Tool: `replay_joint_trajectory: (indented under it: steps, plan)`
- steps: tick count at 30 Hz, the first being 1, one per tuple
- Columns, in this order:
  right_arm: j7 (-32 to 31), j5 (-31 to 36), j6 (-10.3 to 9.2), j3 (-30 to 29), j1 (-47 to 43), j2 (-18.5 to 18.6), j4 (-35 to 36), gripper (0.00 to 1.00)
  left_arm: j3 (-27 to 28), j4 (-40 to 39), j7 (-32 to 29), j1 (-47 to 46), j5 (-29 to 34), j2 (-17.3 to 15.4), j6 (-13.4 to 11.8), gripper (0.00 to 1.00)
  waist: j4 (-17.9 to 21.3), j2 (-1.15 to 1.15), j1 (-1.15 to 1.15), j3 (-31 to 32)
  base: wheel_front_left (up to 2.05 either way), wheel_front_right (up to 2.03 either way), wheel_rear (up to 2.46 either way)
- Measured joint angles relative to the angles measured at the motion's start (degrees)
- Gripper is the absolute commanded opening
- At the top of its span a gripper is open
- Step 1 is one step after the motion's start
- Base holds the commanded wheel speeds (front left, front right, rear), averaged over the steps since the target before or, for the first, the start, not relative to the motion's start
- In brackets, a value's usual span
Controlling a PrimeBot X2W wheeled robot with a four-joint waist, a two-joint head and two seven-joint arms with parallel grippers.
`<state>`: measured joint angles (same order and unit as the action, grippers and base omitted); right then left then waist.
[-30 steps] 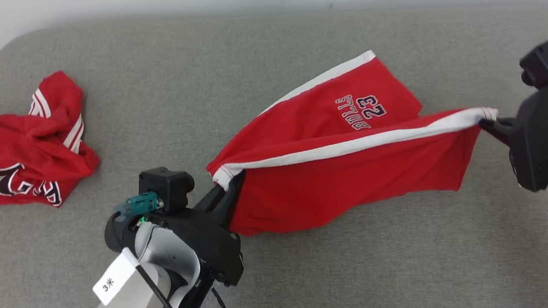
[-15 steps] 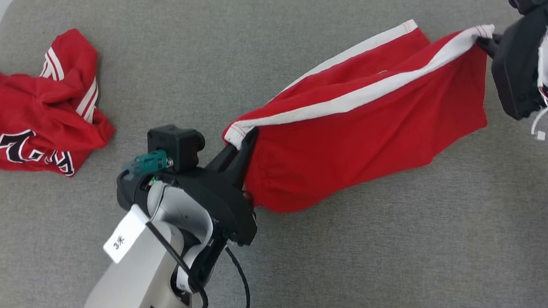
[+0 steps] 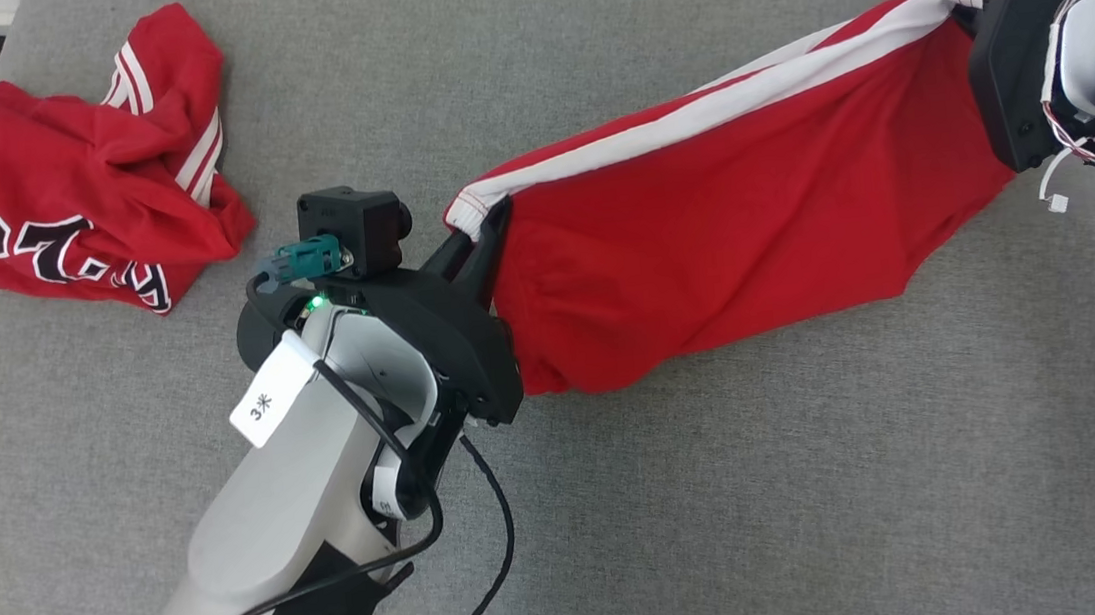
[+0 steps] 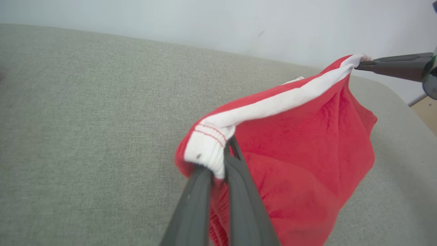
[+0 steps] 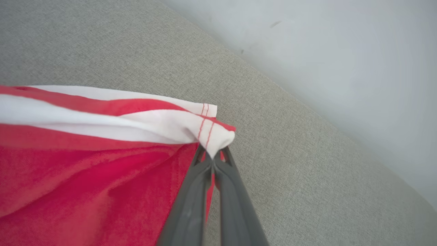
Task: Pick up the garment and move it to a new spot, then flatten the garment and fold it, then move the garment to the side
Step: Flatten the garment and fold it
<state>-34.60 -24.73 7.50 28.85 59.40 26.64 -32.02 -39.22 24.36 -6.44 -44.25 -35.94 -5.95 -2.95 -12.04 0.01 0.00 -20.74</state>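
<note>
While a crumpled red jersey lies well apart at the left of the grey cushion, the red shorts hang stretched between both pincers: the left gripper is clamped on one white-banded corner, the right gripper pinched tight on the other.

left forearm: pale grey | cable: black | tag: white | left end effector: dark
</note>
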Motion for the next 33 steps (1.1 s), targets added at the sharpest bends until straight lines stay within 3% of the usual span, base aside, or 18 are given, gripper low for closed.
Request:
replay_joint_trajectory:
  steps: [1, 2, 3, 4, 14, 23, 33]
  plan:
    - [0.5, -0.1, 0.00, 0.4, 0.3, -0.3, -1.1, 0.00, -0.1, 0.6, 0.2, -0.4, 0.0, 0.3, 0.0, 0.00, -0.2, 0.00, 0.00, -0.2, 0.00, 0.00, 0.00]
    - [1.1, -0.2, 0.00, 0.7, 0.7, -0.5, -2.1, 0.00, -0.2, 1.2, 0.5, -0.8, 0.0, 0.5, 0.0, 0.23, -0.4, 0.00, 0.00, -0.5, 0.00, 0.00, 0.00]
    - [2.1, -0.3, 0.00, 0.9, 1.0, -0.7, -2.7, 0.43, -0.2, 1.8, 1.0, -1.2, 0.0, 0.7, 0.0, 1.00, -0.5, 0.00, 0.00, -0.7, 0.00, 0.00, 0.00]
    - [3.3, -0.3, 0.00, 1.1, 1.4, -1.0, -3.4, 1.00, -0.2, 2.4, 1.7, -1.7, 0.1, 1.0, -0.2, 1.00, -0.7, 0.00, 0.00, -1.0, 0.00, 0.00, 0.00]
    - [11.5, -3.6, 0.00, 4.5, 4.0, -3.5, -8.3, 1.00, -0.2, 7.8, 4.8, -4.3, 0.0, 1.8, 0.0, 1.00, -1.0, 0.00, 0.00, -0.9, 0.00, 0.00, 0.00]
    - [14.6, -7.0, 0.00, 5.0, 2.2, -2.5, -9.9, 1.00, -1.3, 7.0, 4.2, -2.6, -0.5, -1.0, 2.5, 1.00, -0.4, -0.01, 0.00, 2.0, 0.00, 0.00, 0.00]
    - [25.1, -8.7, 0.00, -1.7, -5.3, -4.5, -11.3, 1.00, 3.1, 1.5, 12.8, 3.4, -1.3, -3.8, -2.1, 1.00, 1.0, -0.01, -0.01, 7.1, 0.00, 0.00, 0.00]
